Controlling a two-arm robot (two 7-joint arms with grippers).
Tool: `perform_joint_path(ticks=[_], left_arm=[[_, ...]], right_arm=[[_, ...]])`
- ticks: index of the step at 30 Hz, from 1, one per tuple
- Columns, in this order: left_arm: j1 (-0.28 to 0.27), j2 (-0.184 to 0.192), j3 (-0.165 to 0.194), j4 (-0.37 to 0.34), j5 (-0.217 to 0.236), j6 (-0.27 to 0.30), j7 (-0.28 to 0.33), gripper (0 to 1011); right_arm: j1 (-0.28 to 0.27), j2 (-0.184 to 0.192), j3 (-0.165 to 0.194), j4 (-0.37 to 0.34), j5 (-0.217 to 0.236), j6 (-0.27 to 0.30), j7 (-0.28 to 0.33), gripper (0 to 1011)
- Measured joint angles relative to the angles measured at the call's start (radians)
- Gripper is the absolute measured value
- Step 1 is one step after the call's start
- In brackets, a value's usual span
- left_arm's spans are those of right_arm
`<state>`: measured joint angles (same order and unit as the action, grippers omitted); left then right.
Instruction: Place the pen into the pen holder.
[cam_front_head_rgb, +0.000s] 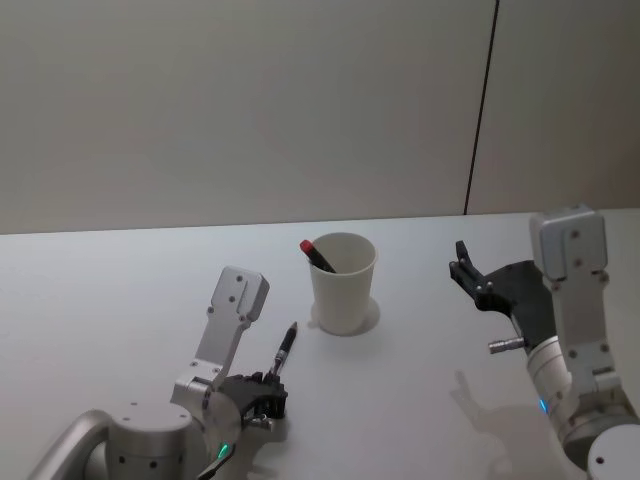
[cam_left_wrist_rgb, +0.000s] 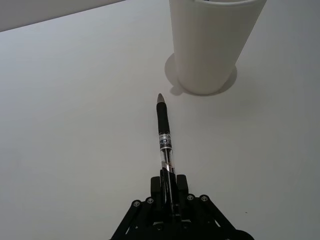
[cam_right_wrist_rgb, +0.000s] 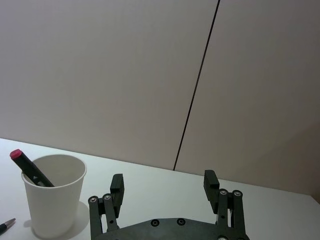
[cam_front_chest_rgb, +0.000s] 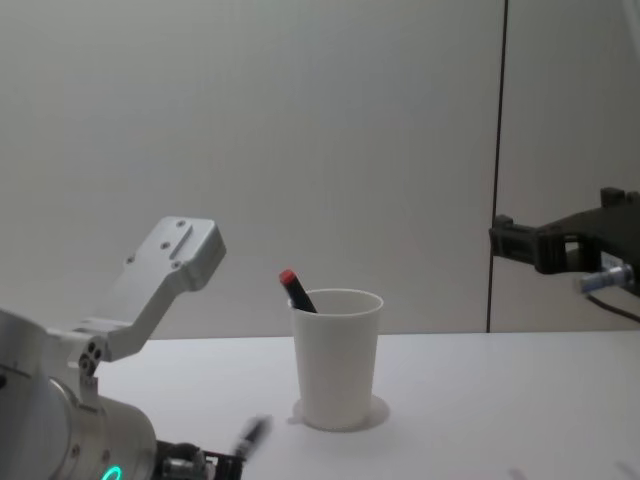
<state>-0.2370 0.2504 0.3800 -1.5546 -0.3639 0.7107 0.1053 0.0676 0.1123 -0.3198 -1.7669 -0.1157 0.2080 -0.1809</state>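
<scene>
Silver-grey jointed arms (cam_front_head_rgb: 232, 315), black left claw (cam_left_wrist_rgb: 168, 192) and right claw (cam_right_wrist_rgb: 164, 182) with round screws (cam_right_wrist_rgb: 155, 222), green status light (cam_front_head_rgb: 222, 452)

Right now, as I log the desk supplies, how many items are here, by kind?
Pens: 2 (black pen held in the left gripper; red-capped pen standing in the pen holder)
Paper cups: 1 (the pen holder)
Total: 3
Not counted: the right gripper, open, raised at the right.

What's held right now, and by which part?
The left gripper grips the pen by its rear end, tip free; the right gripper is open, empty.
</scene>
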Motion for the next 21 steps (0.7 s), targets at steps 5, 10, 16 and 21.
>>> perform_joint_path(ticks=[5,10,16,21], left_arm=[[0.003,-0.003,0.0,-0.003,0.008,0.001,0.001,177],[0.006,-0.005,0.0,-0.008,0.017,0.0,0.005,177],[0.013,-0.005,0.0,-0.018,0.03,-0.021,0.013,177],[0.024,-0.001,-0.003,-0.034,0.043,-0.059,0.023,177]], right_arm=[[0.0,0.0,0.0,0.0,0.0,0.0,0.0,1002],[0.0,0.0,0.0,0.0,0.0,0.0,0.0,1001],[0.0,0.0,0.0,0.0,0.0,0.0,0.0,1001],[0.0,0.0,0.0,0.0,0.0,0.0,0.0,1001]])
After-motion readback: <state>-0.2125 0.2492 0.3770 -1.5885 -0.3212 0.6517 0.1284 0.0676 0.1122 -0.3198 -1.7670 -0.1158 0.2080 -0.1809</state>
